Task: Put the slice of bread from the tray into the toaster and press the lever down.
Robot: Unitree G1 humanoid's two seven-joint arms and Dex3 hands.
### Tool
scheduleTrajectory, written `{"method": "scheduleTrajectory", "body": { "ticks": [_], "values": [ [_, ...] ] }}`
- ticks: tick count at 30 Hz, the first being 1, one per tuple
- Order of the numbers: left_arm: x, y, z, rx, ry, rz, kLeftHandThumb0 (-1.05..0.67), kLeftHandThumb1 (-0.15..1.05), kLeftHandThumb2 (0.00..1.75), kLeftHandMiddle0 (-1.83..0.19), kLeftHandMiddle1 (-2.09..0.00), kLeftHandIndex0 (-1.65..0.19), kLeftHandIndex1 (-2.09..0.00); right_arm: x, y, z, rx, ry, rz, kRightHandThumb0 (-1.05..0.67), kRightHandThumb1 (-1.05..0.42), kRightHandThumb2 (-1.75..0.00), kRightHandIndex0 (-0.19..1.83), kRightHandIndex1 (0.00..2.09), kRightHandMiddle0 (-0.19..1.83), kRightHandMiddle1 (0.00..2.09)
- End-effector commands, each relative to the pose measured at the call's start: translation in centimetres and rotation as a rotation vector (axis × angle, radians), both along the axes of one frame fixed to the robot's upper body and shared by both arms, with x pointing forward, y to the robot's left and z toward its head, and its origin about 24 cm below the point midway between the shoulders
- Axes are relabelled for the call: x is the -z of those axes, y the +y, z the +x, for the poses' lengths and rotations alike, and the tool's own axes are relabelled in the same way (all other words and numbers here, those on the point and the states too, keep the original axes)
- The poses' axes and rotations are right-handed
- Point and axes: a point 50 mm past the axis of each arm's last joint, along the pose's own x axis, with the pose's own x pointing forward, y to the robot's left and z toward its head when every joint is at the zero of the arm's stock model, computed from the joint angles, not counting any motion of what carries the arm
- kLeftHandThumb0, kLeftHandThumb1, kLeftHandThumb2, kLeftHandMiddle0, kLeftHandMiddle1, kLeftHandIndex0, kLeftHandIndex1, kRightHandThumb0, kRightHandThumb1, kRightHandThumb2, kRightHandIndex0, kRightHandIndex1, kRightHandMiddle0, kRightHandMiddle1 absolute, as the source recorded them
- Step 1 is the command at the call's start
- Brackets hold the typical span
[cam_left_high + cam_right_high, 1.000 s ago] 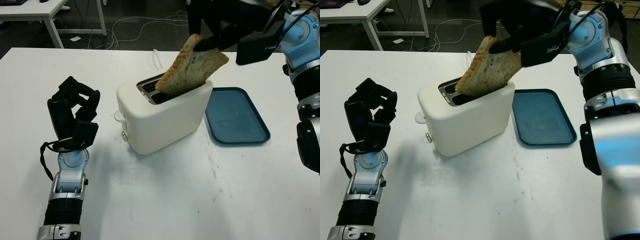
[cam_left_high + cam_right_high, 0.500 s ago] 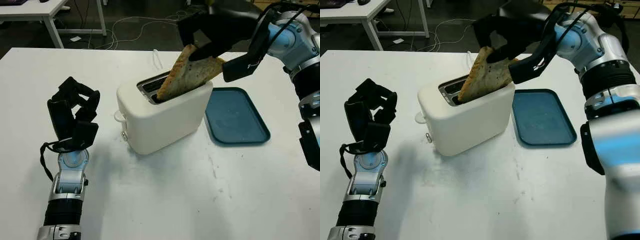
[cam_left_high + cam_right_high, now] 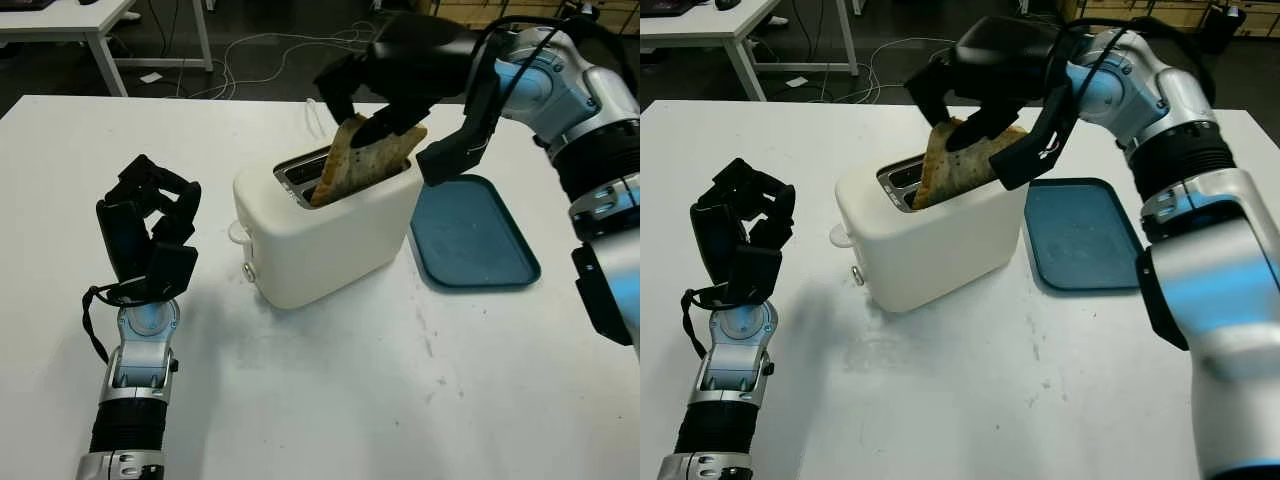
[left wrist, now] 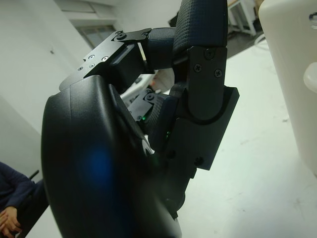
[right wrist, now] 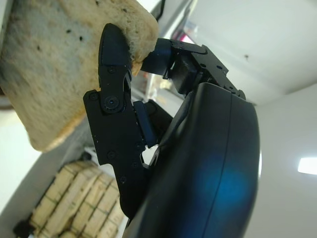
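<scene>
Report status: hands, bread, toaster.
Right hand shut on bread, above toaster. Bread tilted, lower end in the nearer slot, not seated. Left hand curled, raised left of toaster. Tray bare. Nothing blocking.

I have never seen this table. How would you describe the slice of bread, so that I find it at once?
Start at the white toaster in the middle of the white table, left of the empty blue tray. The slice of bread leans out of its slot, gripped by the black right hand. It is the one brown, speckled thing here.
</scene>
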Motion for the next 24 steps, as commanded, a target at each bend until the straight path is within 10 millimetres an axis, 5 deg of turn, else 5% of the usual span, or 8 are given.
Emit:
{"method": "scheduleTrajectory", "body": {
  "ticks": [1,5,8,24],
  "values": [
    [0.1,-0.1,-0.2,-0.009,-0.002,0.004,-0.99,0.92,0.32,-0.97,-1.62,-0.83,-1.47,-0.2,0.0,0.1,0.009,0.036,0.034,-0.75,-0.92,-0.32,0.96,1.70,0.73,1.65],
    [0.1,0.0,-0.3,-0.010,-0.002,0.001,-0.99,0.92,0.32,-0.97,-1.62,-0.83,-1.47,-0.5,-0.4,0.0,0.016,0.048,0.021,-0.88,-0.92,-0.36,0.64,1.11,0.70,0.84],
    [0.1,0.0,-0.3,-0.006,-0.003,-0.004,-0.98,0.92,0.31,-0.97,-1.62,-0.83,-1.47,-0.7,-0.7,0.0,0.030,0.032,0.030,-0.83,-0.92,-0.36,0.51,0.85,0.70,0.44],
    [0.2,0.0,-0.2,-0.005,-0.002,0.002,-0.99,0.92,0.31,-0.98,-1.61,-0.84,-1.46,-2.1,-2.5,0.1,0.080,-0.038,0.174,-0.72,-0.92,-0.25,0.41,1.03,0.73,0.32]
  ]
}}
